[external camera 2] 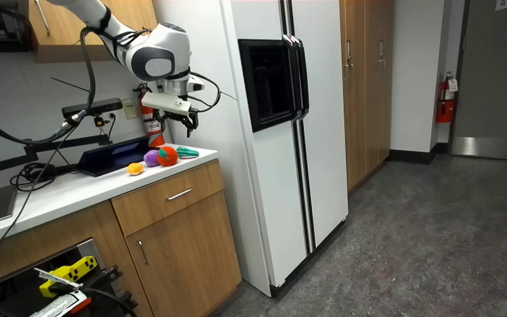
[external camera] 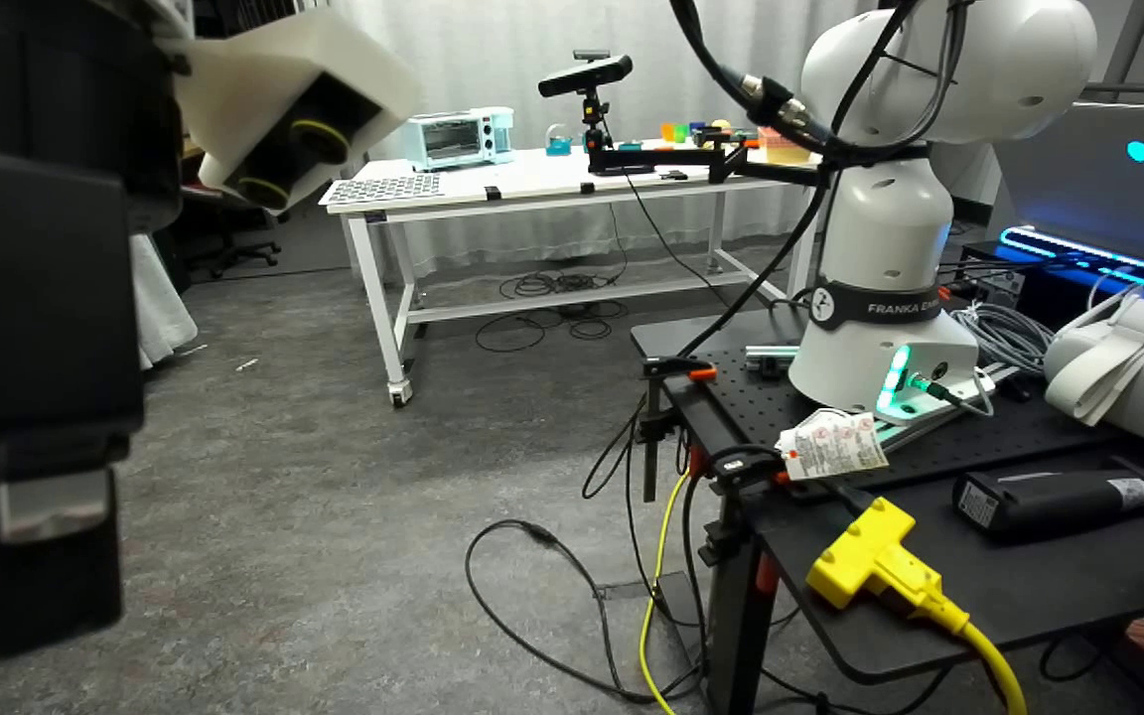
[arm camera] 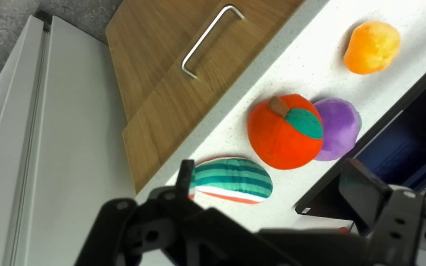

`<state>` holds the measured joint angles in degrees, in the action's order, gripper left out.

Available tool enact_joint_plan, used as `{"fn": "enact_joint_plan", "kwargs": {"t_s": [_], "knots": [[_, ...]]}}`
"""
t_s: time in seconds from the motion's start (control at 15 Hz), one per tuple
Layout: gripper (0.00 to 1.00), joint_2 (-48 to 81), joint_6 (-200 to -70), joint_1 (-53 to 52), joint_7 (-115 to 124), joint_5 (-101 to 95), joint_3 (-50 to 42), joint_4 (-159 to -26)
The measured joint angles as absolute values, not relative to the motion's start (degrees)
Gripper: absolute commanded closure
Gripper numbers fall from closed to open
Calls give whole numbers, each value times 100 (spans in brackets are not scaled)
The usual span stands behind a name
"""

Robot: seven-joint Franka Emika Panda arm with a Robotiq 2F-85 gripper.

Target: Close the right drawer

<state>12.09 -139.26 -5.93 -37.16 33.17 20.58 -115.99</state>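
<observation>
1. Right drawer (external camera 2: 165, 204) sat under the white countertop (arm camera: 313, 62), next to the side-by-side fridge (external camera 2: 275, 180); front looked flush w/ the cabinet (external camera 2: 187, 251), so I judged it prob. pushed in & the task likely done
2. My claw (arm camera: 270, 177) hung above the countertop, fingers spread wide, nothing held, well apart from the bar handle (arm camera: 205, 37)
3. Main risk: a fingertip hooking that handle; if I'd brushed the front & then backed off, drawer cd've come out w/ me
4. Next: pressing on a front w/ no travel left; arm (external camera 2: 156, 55) cd've loaded up b/c I chased a gap that wasn't there
5. Low path was risky too: plush watermelon slice (arm camera: 233, 181) lay near the countertop's front edge, red-orange plush fruit (arm camera: 285, 135) close by; a dragging finger cd've sent either over
6. Loose black cable (external camera 2: 89, 66) cd've snagged on a big swing
7. Containers: drawer's inside was hidden, contents unknown; cabinet & fridge closed, ditto; dispenser recess (external camera 2: 271, 83) was too dark to read; toaster oven (external camera: 458, 139) too small in view to tell what it held, if anything
</observation>
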Motion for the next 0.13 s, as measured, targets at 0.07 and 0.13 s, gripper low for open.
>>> {"fn": "enact_joint_plan", "kwargs": {"t_s": [0.07, 0.13], "knots": [[0, 1209, -13926, -593, -3716, 3317, 2058, -11599], [0, 1209, -13926, -593, -3716, 3317, 2058, -11599]]}}
